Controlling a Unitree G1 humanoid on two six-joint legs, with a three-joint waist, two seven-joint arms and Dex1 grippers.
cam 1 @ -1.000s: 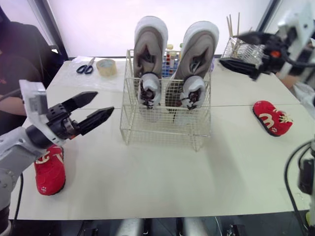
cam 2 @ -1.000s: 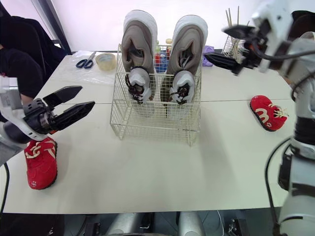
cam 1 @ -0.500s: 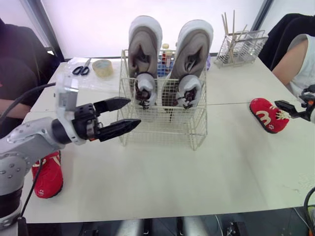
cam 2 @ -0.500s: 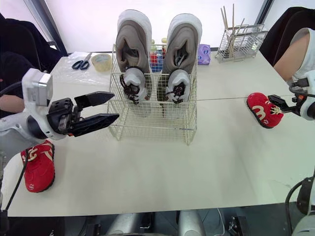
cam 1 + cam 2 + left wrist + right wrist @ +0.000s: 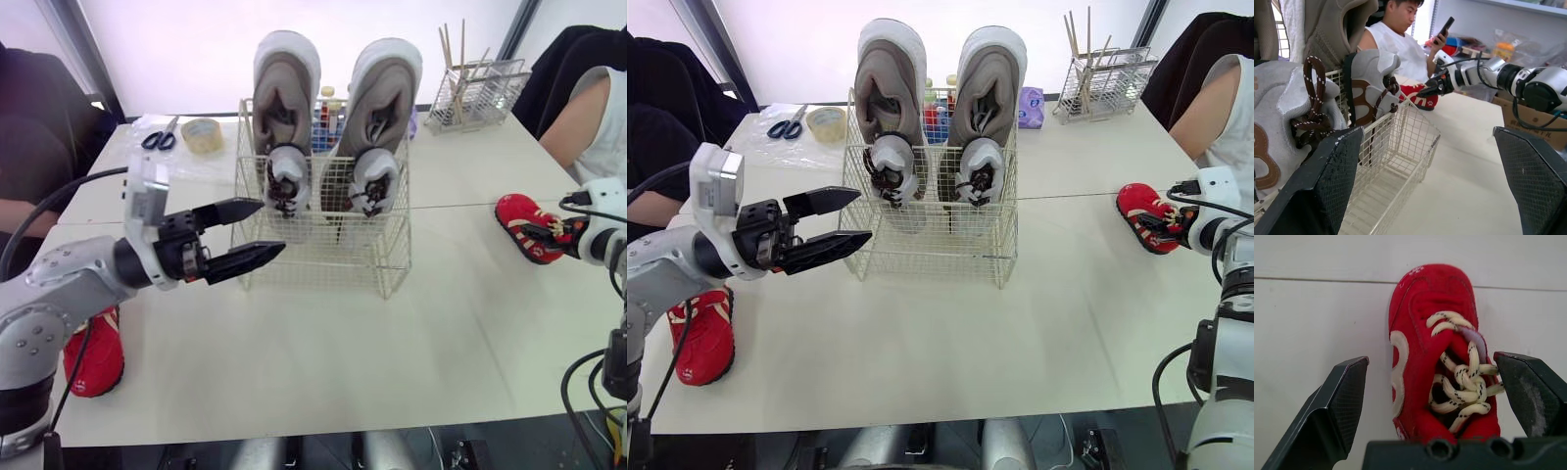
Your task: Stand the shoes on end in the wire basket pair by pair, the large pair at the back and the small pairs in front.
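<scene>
A wire basket (image 5: pixel 323 257) stands mid-table. Two large grey-tan shoes (image 5: pixel 287 88) stand on end at its back, and a small grey pair (image 5: pixel 290 178) stands in front of them. One red shoe (image 5: pixel 517 215) lies at the table's right. The other red shoe (image 5: pixel 95 352) lies at the front left edge. My right gripper (image 5: pixel 1431 357) is open, a finger on each side of the right red shoe (image 5: pixel 1440 352) at its laced opening. Beside the basket's left front corner, my left gripper (image 5: pixel 272 227) hovers open and empty, pointing along the basket's front.
Scissors (image 5: pixel 160 138) and a tape roll (image 5: pixel 203 134) lie at the back left. A wire rack with sticks (image 5: pixel 480 83) stands at the back right, with small bottles (image 5: pixel 328 106) behind the basket. A person (image 5: pixel 598 117) sits at the right, another (image 5: pixel 29 147) at the left.
My right arm has swung down from near the stick rack to the right red shoe and now straddles it. My left gripper has moved right, up to the basket.
</scene>
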